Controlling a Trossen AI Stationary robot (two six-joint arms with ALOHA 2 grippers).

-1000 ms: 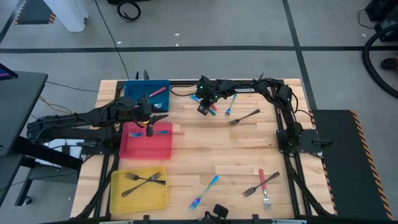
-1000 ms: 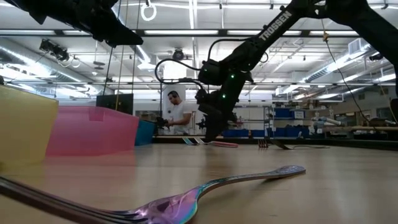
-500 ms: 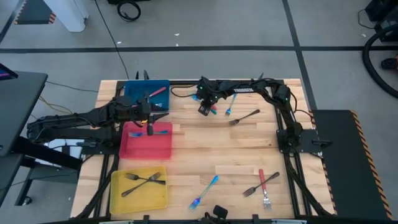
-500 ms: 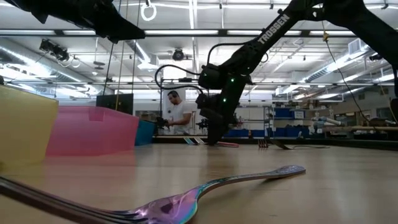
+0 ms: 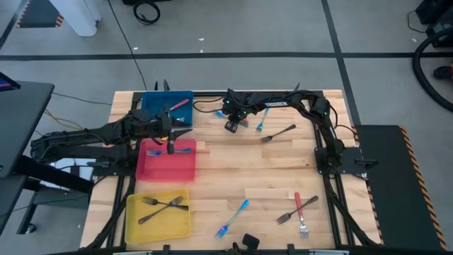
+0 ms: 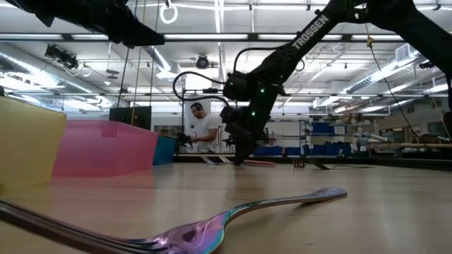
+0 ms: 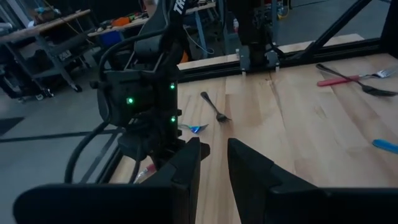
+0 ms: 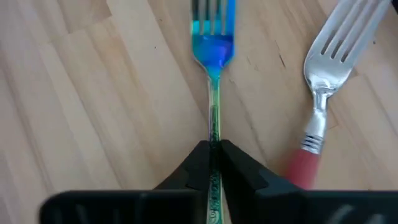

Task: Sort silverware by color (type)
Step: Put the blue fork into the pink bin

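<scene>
By the table's far edge, my right gripper (image 5: 232,126) (image 8: 214,163) is shut on a blue-green iridescent fork (image 8: 213,37) that lies flat on the wood. A red-handled fork (image 8: 317,93) lies right beside it. My left gripper (image 5: 178,134) (image 7: 214,163) hovers over the red tray (image 5: 159,168); its fingers stand a little apart, with nothing showing between them. More silverware lies loose: a blue fork (image 5: 262,120), a grey fork (image 5: 277,133), a blue fork (image 5: 233,218) and a red-handled fork (image 5: 299,211) near the front. My right gripper pinches the iridescent fork's thin handle (image 8: 214,132) between its two fingertips, about midway along it. The fingers come slanting down from above and run along the fork. The fork lies flat on the table, tines pointing away from the gripper.
A blue tray (image 5: 157,103) at the far left holds a red-handled piece. The red tray holds a blue fork (image 5: 182,150). A yellow tray (image 5: 141,225) holds two dark forks. A fork (image 6: 233,219) lies close to the low camera. A person (image 6: 201,130) stands beyond the table.
My right gripper has sunk slightly onto the forks by the far edge, and its fingers have shut on the iridescent fork's handle. The fork has stayed on the table.
</scene>
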